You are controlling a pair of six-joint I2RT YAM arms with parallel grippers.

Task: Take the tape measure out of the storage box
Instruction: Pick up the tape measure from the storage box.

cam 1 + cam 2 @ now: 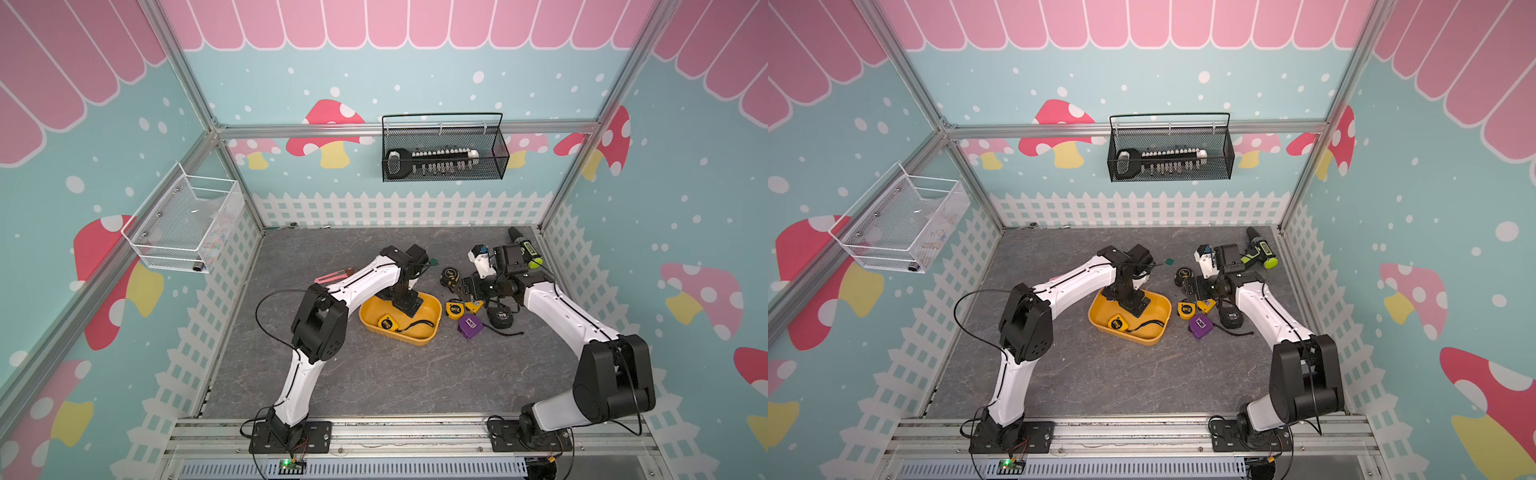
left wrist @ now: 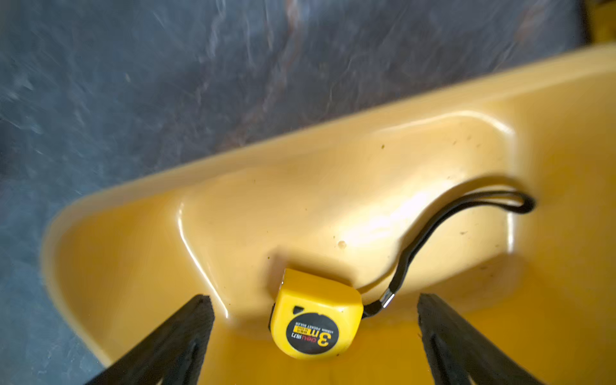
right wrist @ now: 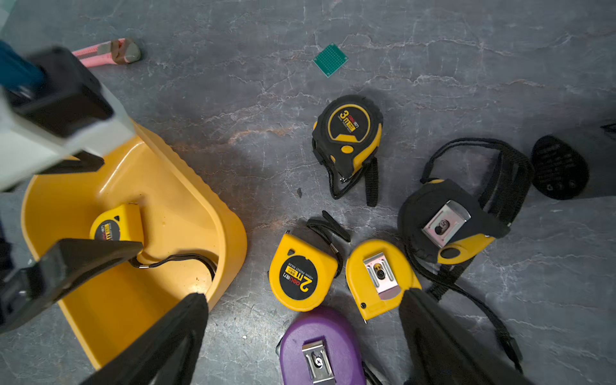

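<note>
- the storage box (image 1: 430, 311) sits on the grey surface; the tape measure (image 1: 386, 323), yellow with a round black label, lies flat on the box floor, in the end farthest from the right arm.
- its black strap (image 2: 433, 226) trails across the box floor to the opposite wall.
- the left hand (image 1: 406, 309) hangs over the box, jaws wide and holding nothing, one finger (image 2: 186, 326) on each side of the tape measure and clear of it.
- the right hand (image 3: 305, 295) is outside the box, jaws wide and empty.
- under it, just beside the box, lies a cluster: a yellow 2 m tape (image 3: 301, 275), a yellow clip-up tape (image 3: 380, 276), a purple tape (image 3: 320, 346), a black-and-yellow 3 m tape (image 3: 348, 131) and a bigger black tape (image 3: 446, 226).
- beyond the box lie a green board (image 3: 330, 60) and a pink knife (image 3: 106, 50).
</note>
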